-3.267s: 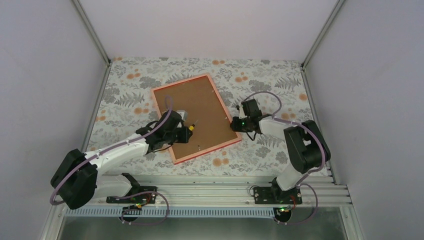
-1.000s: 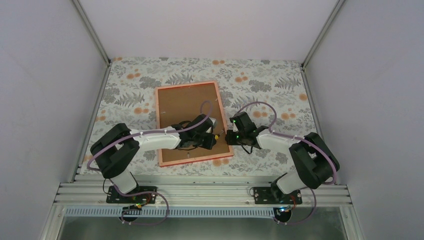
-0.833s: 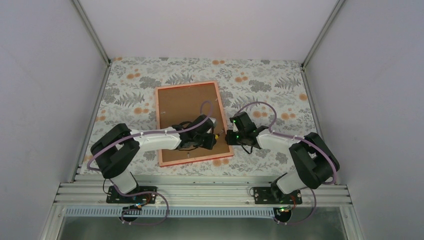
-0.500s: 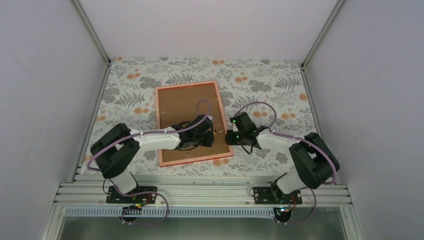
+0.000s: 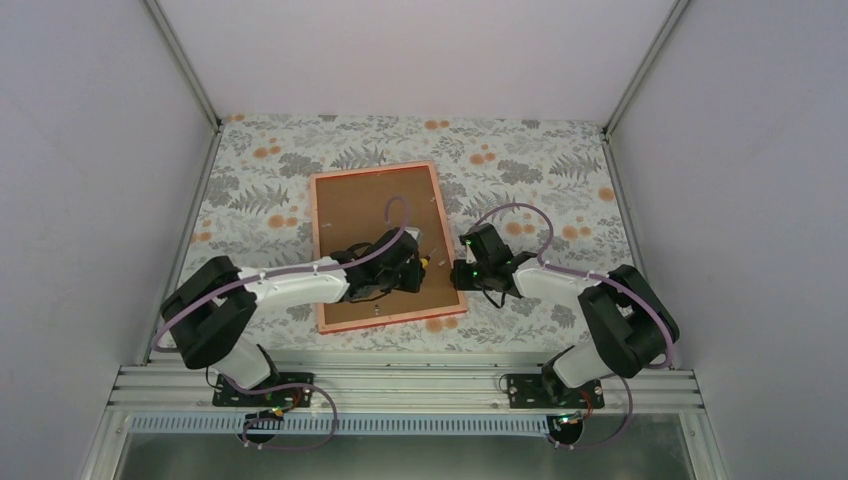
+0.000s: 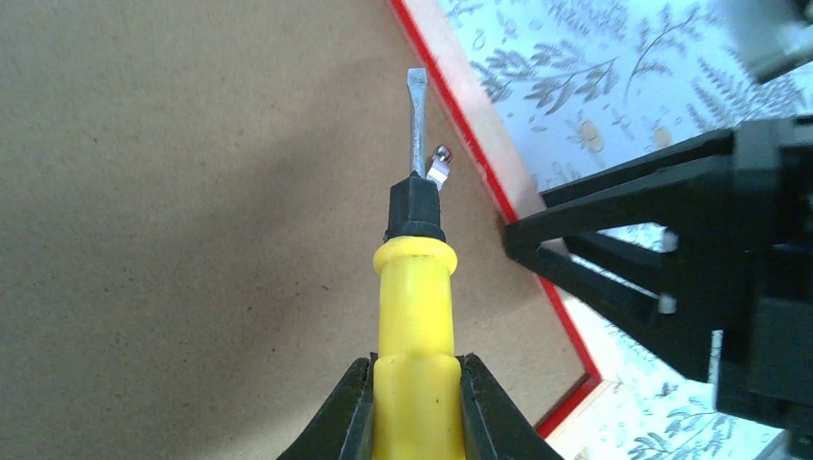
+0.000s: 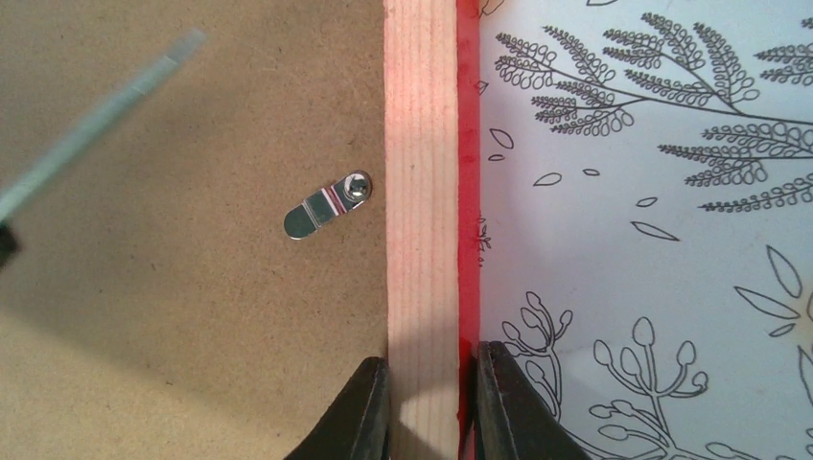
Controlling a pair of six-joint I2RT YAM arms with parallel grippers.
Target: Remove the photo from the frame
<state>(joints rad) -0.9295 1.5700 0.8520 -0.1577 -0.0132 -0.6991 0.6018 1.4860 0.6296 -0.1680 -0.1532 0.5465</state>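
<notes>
Your left gripper (image 6: pixel 414 391) is nearly closed, its two black fingers clamped on either side of the yellow handle of a flat-blade screwdriver (image 6: pixel 414 287), which points straight out ahead of the wrist. The blade runs low over the brown fibreboard backing (image 6: pixel 192 192), close to a small silver turn tab (image 6: pixel 439 165). In the left wrist view the shaft looks just beside that tab, but in the right wrist view the blurred blade sits apart from it, and you cannot tell whether the tip touches the board. Your right gripper (image 7: pixel 427 388) is almost fully closed and pinches the frame (image 7: pixel 422 192) across its right-hand rail, with one finger on the inner side over the backing and the other against the red outer edge. The tab's screw end lies next to that rail and its free end angles out over the backing. The frame lies flat, back side up, on the floral tablecloth (image 7: pixel 623 240) a little left of the middle of the table, and your right gripper holds it near its near-right corner. The photo is hidden from you, since only the rear of the frame shows.
</notes>
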